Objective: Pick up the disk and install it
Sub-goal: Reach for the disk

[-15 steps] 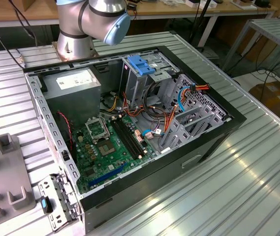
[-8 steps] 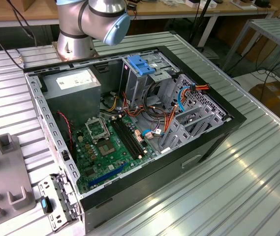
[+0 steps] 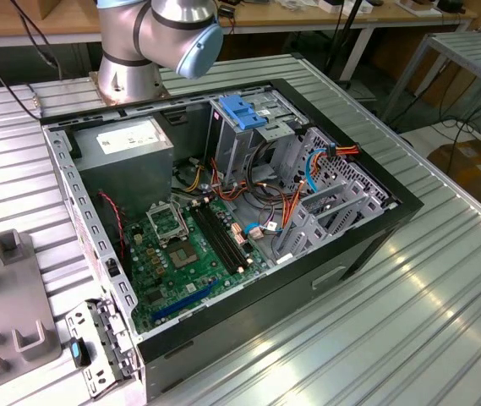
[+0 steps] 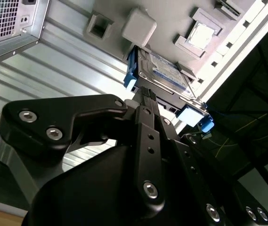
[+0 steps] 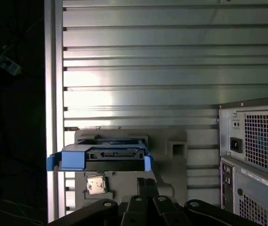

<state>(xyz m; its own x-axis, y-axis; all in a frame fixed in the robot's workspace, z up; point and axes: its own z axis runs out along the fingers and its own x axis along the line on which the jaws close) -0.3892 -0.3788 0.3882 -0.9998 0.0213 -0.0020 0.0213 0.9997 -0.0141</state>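
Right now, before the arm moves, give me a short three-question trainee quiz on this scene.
1. True or false: the dark rectangular hard drive with blue plastic side rails is already mounted inside the open black computer case.
2. Pick one: the drive rests on A) the grey moulded fixture, B) the green motherboard, C) the ribbed metal table.
3. Short answer: what is the black gripper nearest to?
Key: 1 false; 2 A; 3 the hard drive.
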